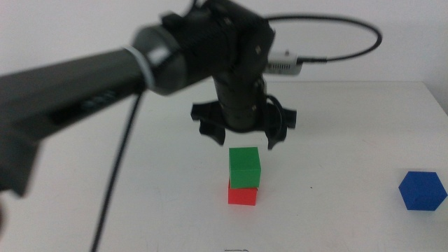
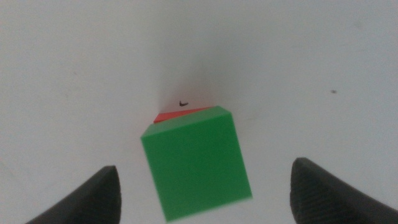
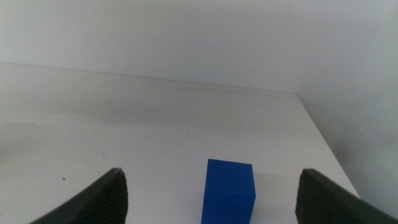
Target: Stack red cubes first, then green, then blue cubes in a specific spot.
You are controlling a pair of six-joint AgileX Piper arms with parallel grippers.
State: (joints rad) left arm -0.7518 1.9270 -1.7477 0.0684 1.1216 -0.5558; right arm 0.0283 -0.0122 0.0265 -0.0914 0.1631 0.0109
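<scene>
The green cube [image 1: 244, 167] rests on top of the red cube [image 1: 242, 195] near the middle of the white table, slightly turned against it. My left gripper [image 1: 243, 133] hangs open just above the green cube, touching nothing. From the left wrist the green cube [image 2: 196, 162] fills the space between the spread jaws, and only a sliver of the red cube [image 2: 172, 116] peeks out beneath it. The blue cube [image 1: 423, 190] sits alone at the table's right side. My right gripper [image 3: 211, 199] is open, with the blue cube [image 3: 229, 190] on the table between and beyond its jaws.
A white connector and black cable [image 1: 329, 42] loop are attached to the left arm above the table. The table's right edge [image 1: 437, 98] runs close to the blue cube. A small dark speck [image 2: 183, 103] marks the tabletop beside the stack.
</scene>
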